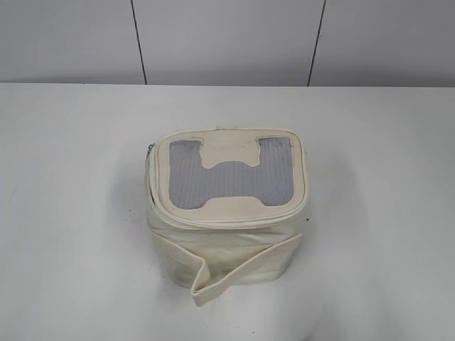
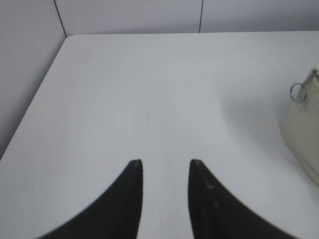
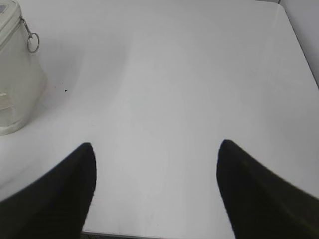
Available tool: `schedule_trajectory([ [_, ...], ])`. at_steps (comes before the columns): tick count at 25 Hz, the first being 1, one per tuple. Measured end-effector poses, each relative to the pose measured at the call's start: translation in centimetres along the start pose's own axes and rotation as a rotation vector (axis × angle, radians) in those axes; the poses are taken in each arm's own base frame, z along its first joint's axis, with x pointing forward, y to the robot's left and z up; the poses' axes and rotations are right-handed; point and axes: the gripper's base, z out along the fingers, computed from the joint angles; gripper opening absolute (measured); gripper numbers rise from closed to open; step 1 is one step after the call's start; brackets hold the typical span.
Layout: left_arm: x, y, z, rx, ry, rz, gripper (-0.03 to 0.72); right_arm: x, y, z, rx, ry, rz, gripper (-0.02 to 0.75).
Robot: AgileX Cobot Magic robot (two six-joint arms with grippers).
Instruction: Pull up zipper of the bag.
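Note:
The boxy cream-white bag [image 1: 226, 245] stands mid-table, its lid showing a grey H-shaped mesh panel; a loose strap flap hangs at its front. The cream zipper [image 1: 213, 217] runs round the lid rim. One silver ring pull [image 2: 297, 92] shows on the bag's side [image 2: 304, 134] in the left wrist view, another ring pull [image 3: 33, 43] on the bag's side [image 3: 15, 84] in the right wrist view. My left gripper [image 2: 166, 162] is open and empty, left of the bag. My right gripper [image 3: 157, 144] is wide open and empty, right of the bag. Neither gripper shows in the exterior view.
The white table [image 1: 71, 213] carries only the bag. A grey panelled wall [image 1: 227, 39] stands behind the far edge. The table's left edge [image 2: 35, 104] and its near edge [image 3: 149, 235] show in the wrist views.

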Motion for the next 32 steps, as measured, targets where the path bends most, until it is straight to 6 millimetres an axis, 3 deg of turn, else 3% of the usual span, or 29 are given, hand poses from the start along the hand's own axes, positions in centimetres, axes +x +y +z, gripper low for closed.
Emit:
schedule_trajectory([
  [32,0.00,0.00,0.00,0.000,0.000,0.000,0.244,0.00,0.00,0.00,0.000,0.000,0.000,0.586],
])
